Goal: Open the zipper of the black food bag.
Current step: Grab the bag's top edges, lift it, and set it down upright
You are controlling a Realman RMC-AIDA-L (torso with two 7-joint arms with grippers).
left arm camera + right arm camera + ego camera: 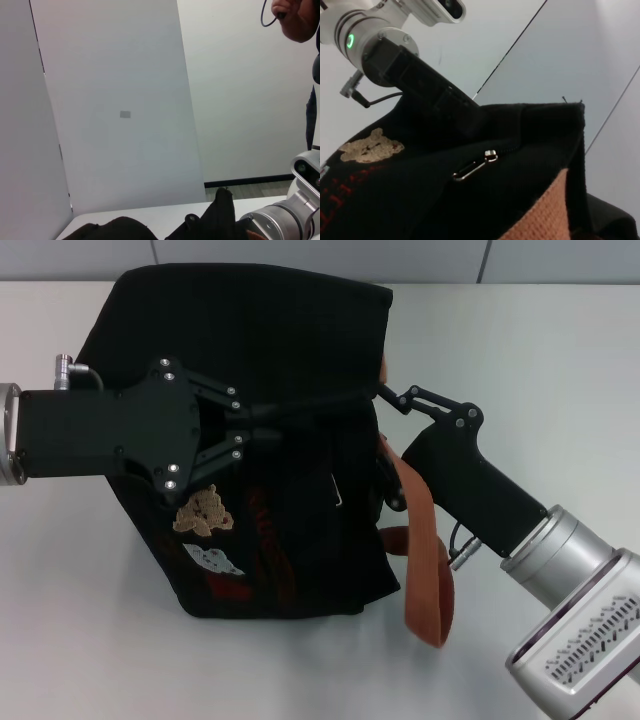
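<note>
You see the black food bag (260, 440) filling the middle of the head view, with the left gripper (255, 430) pinched shut on its top fabric and the right gripper (385, 392) at the bag's right edge; that one is partly open. The zipper (492, 152) looks mostly closed, so I think the pulling is still to do. The right wrist view shows the silver pull tab (475, 166), in the middle of that frame.

You could not read any text outright. The black food bag (270, 440) carried red lettering (262, 555) below its bear patch (203, 511), too folded to make out. In your right wrist view the same red letters (340, 200) were cut off and illegible.
</note>
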